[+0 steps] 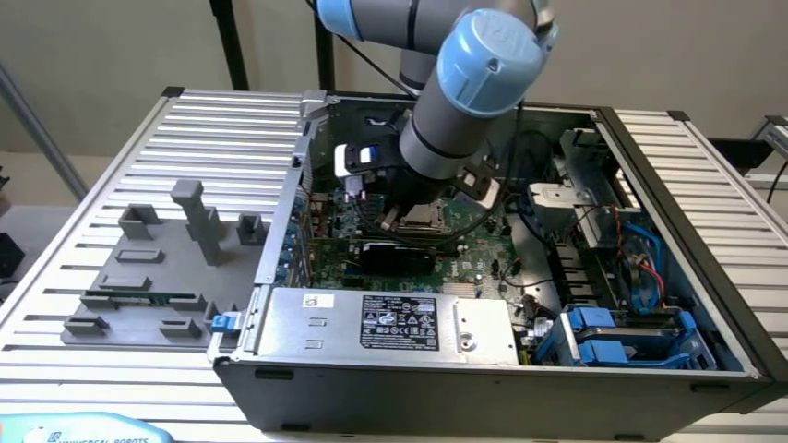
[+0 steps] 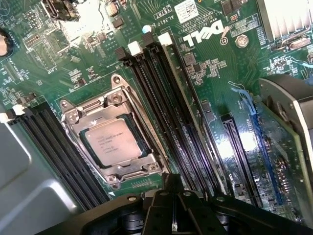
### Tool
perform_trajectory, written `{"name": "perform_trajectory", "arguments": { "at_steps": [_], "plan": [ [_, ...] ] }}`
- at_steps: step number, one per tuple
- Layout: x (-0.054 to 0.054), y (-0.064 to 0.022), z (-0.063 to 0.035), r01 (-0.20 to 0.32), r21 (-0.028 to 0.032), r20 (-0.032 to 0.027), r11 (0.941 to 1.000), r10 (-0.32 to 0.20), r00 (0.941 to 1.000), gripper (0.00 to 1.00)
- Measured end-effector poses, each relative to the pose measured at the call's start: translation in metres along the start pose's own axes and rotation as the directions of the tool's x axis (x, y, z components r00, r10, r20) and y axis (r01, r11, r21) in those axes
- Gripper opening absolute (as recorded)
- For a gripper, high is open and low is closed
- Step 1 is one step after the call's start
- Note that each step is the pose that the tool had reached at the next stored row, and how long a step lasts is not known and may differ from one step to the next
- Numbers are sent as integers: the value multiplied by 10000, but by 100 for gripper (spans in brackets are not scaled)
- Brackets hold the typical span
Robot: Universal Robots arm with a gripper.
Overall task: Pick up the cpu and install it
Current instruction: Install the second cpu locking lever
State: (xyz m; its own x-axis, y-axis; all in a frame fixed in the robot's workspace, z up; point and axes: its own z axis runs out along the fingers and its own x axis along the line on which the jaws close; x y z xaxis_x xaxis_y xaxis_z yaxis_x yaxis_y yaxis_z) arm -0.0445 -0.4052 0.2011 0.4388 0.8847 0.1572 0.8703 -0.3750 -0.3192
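- The computer case [image 1: 689, 277] lies open on the table [image 1: 148, 138].
- The motherboard [image 2: 205, 73] shows the cpu [image 2: 113, 140] seated in its socket.
- The claw [image 2: 174, 215] is closed, empty, just above; a careless descent could knock the chip askew.

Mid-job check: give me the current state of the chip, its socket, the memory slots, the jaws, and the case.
cpu: seated flat in the socket, not held.
socket: retention frame closed, chip exposed.
memory slots: empty beside the socket.
gripper: jaws shut, holding nothing, above the motherboard.
computer case: side open, lying flat.
memory stick: resting in the grey fixture tray.
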Motion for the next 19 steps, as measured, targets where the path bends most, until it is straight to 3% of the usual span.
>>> {"name": "perform_trajectory", "arguments": {
  "at_steps": [2, 5, 19],
  "plan": [
    [5, -5, 5, -5, -27, 60, 10000, 5, 10000, 11],
    [2, -11, 8, 11, -38, 100, 10000, -11, 9999, 11],
    [-14, -20, 53, 253, -60, 140, 9997, -252, 9996, 11]
  ]
}}
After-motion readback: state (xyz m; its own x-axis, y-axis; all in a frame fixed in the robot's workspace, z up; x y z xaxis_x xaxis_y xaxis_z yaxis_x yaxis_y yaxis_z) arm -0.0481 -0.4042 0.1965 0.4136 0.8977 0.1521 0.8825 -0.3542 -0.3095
